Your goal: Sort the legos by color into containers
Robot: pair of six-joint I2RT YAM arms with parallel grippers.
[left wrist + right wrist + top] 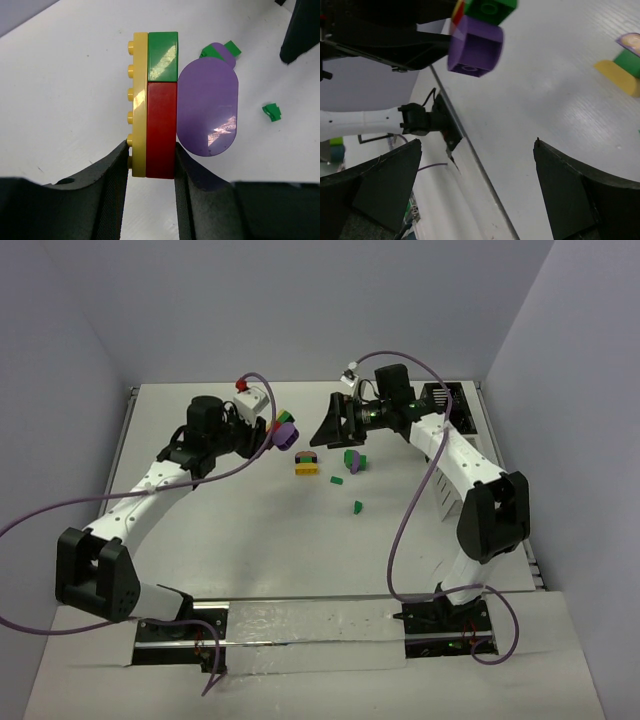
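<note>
Left gripper (150, 157) clamps a joined yellow-red-green stack (155, 100), its purple piece (207, 112) overhanging ungripped, while the right gripper (476, 150) gapes empty; a careless tug could scatter pieces

Your desk (250, 540) is a flat white board. Toward its far middle lies a small stack of plastic bricks (307, 464), yellow underneath with green and purple on top, a green plastic brick (352, 459) just to its right, and two tiny green pieces, one (337, 479) near the stack and one (357, 506) closer to you. You also have a white compartment rack with a black slatted end (445, 395) along the right edge.
</note>
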